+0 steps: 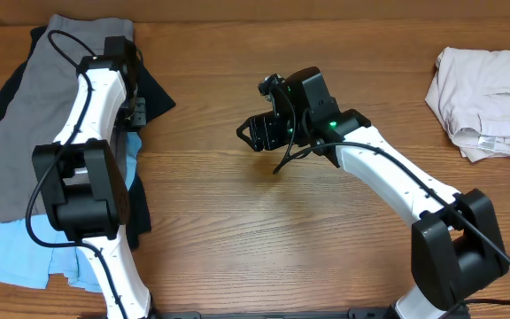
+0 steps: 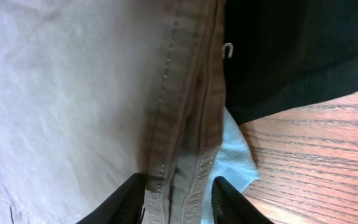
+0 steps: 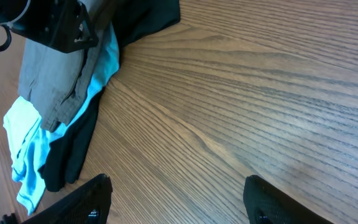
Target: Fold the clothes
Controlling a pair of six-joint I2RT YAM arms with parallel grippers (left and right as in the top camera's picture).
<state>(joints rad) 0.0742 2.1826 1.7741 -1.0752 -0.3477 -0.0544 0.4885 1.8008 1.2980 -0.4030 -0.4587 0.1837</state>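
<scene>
The grey-olive shorts (image 1: 34,115) lie on top of a pile at the table's left, over a black shirt (image 1: 153,93) and a light blue shirt (image 1: 16,257). My left gripper (image 1: 133,111) is at the shorts' right edge. In the left wrist view its jaws (image 2: 179,198) are closing on the stitched hem of the shorts (image 2: 185,124), with a bit of light blue shirt (image 2: 235,155) beside the right finger. My right gripper (image 1: 251,133) is open and empty over bare wood at mid-table, as the right wrist view (image 3: 176,199) shows. A beige garment (image 1: 490,97) lies crumpled at the far right.
The wooden table (image 1: 264,230) is bare between the pile and the beige garment. The right wrist view shows the pile's edge (image 3: 61,93) and the left gripper's body (image 3: 48,25) at its top left. Both arm bases stand at the front edge.
</scene>
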